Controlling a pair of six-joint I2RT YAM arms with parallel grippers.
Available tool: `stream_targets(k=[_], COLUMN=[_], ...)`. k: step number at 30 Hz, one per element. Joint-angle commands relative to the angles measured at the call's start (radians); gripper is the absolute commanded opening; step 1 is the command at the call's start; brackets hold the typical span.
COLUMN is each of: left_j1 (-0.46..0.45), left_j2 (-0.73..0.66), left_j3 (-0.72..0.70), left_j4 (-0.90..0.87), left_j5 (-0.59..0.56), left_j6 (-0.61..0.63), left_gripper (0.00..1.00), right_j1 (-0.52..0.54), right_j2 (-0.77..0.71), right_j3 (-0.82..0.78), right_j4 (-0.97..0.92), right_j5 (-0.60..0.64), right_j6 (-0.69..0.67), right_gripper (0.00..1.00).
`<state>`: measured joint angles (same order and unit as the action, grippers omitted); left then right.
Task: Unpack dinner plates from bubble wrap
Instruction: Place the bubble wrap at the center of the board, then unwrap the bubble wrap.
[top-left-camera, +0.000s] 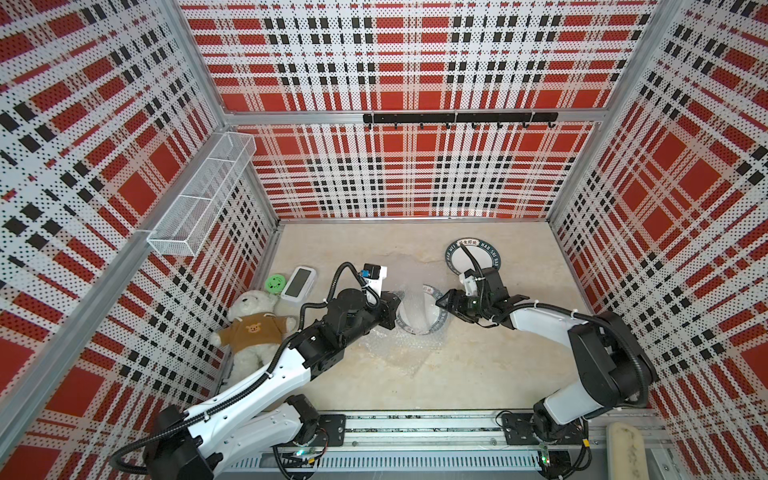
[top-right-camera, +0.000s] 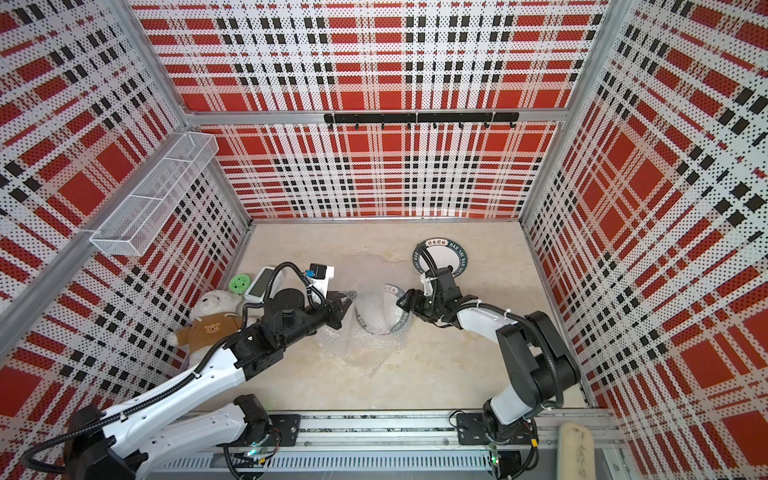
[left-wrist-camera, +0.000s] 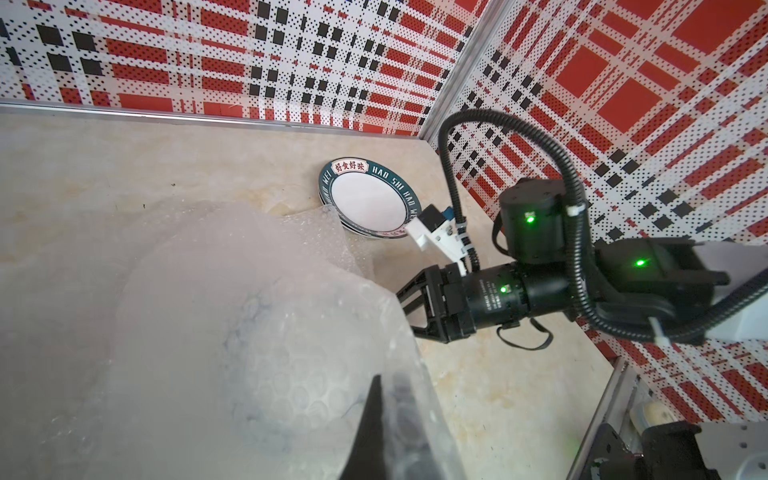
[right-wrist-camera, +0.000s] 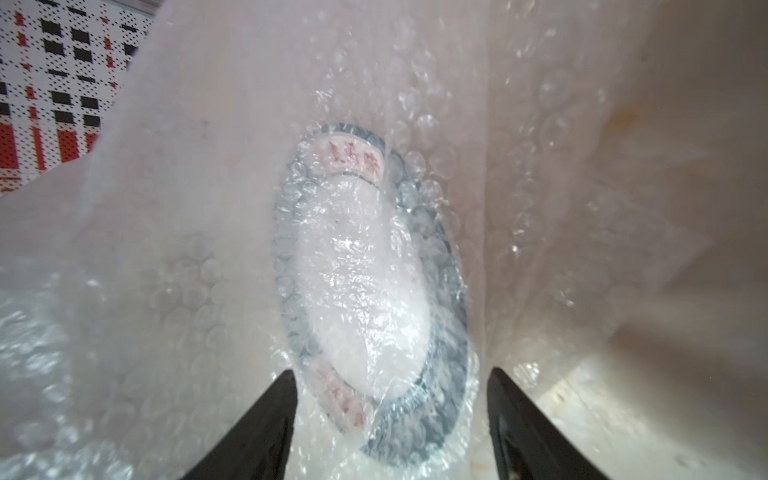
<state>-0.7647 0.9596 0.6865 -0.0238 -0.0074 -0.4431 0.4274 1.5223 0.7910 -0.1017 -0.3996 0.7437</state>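
One dinner plate (top-left-camera: 420, 312) (top-right-camera: 380, 312) (right-wrist-camera: 365, 282) sits tilted in the middle of the floor, still inside clear bubble wrap (top-left-camera: 409, 343) (left-wrist-camera: 249, 311) (right-wrist-camera: 187, 257). My left gripper (top-left-camera: 395, 309) (top-right-camera: 347, 302) (left-wrist-camera: 390, 386) is shut on a fold of the bubble wrap at the plate's left side. My right gripper (top-left-camera: 441, 302) (top-right-camera: 402, 302) (left-wrist-camera: 409, 308) (right-wrist-camera: 390, 415) is open at the plate's right side, its jaws standing either side of the wrapped rim without touching it. Bare dinner plates (top-left-camera: 473, 258) (top-right-camera: 441, 259) (left-wrist-camera: 370, 199) lie stacked at the back right.
At the left wall lie a teddy bear (top-left-camera: 253, 328), a small green disc (top-left-camera: 275, 284) and a white device (top-left-camera: 299, 282). A mesh basket (top-left-camera: 199, 195) hangs on the left wall and a hook rail (top-left-camera: 457, 118) on the back wall.
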Motion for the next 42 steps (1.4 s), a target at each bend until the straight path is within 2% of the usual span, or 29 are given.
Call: stream_targets(k=[1, 3, 6, 12, 17, 21, 30, 32, 35, 36, 38, 39, 42], left_j1=[0.004, -0.001, -0.036, -0.12, -0.18, -0.192, -0.215, -0.217, -0.214, -0.213, -0.206, -0.198, -0.191], left_j2=[-0.016, -0.014, 0.005, 0.067, 0.111, 0.14, 0.174, 0.189, 0.203, 0.204, 0.196, 0.185, 0.127], left_j3=[-0.026, -0.038, -0.068, -0.171, -0.214, -0.226, -0.22, -0.213, -0.205, -0.2, -0.183, -0.175, -0.137], left_j4=[-0.019, -0.015, -0.002, 0.12, 0.2, 0.246, 0.281, 0.281, 0.279, 0.278, 0.254, 0.244, 0.187], left_j5=[0.006, 0.042, 0.055, 0.049, 0.003, 0.002, -0.017, -0.016, -0.022, -0.024, -0.019, -0.003, 0.034], left_j6=[0.013, 0.024, 0.039, 0.039, 0.034, 0.021, 0.018, 0.02, 0.005, -0.003, -0.015, -0.017, -0.02], left_gripper=[0.0, 0.0, 0.0, 0.0, 0.0, 0.0, 0.0, 0.0, 0.0, 0.0, 0.01, 0.05, 0.43], right_j1=[-0.017, -0.026, -0.025, 0.05, 0.115, 0.178, 0.195, 0.194, 0.194, 0.193, 0.188, 0.183, 0.155], right_j2=[-0.108, -0.166, -0.214, -0.159, -0.081, -0.01, 0.016, 0.009, -0.012, -0.023, -0.046, -0.061, -0.118], right_j3=[0.056, 0.072, 0.112, 0.194, 0.225, 0.285, 0.223, 0.222, 0.224, 0.227, 0.24, 0.245, 0.248], right_j4=[-0.171, -0.208, -0.228, -0.241, -0.211, -0.299, -0.207, -0.219, -0.234, -0.245, -0.285, -0.299, -0.323], right_j5=[0.139, 0.142, 0.05, -0.116, -0.142, -0.099, -0.157, -0.15, -0.134, -0.12, -0.092, -0.084, -0.069], right_j6=[-0.078, -0.104, -0.142, -0.154, -0.14, -0.196, -0.143, -0.144, -0.15, -0.153, -0.169, -0.174, -0.178], right_gripper=[0.83, 0.85, 0.88, 0.9, 0.9, 0.85, 0.61, 0.5, 0.17, 0.09, 0.0, 0.0, 0.0])
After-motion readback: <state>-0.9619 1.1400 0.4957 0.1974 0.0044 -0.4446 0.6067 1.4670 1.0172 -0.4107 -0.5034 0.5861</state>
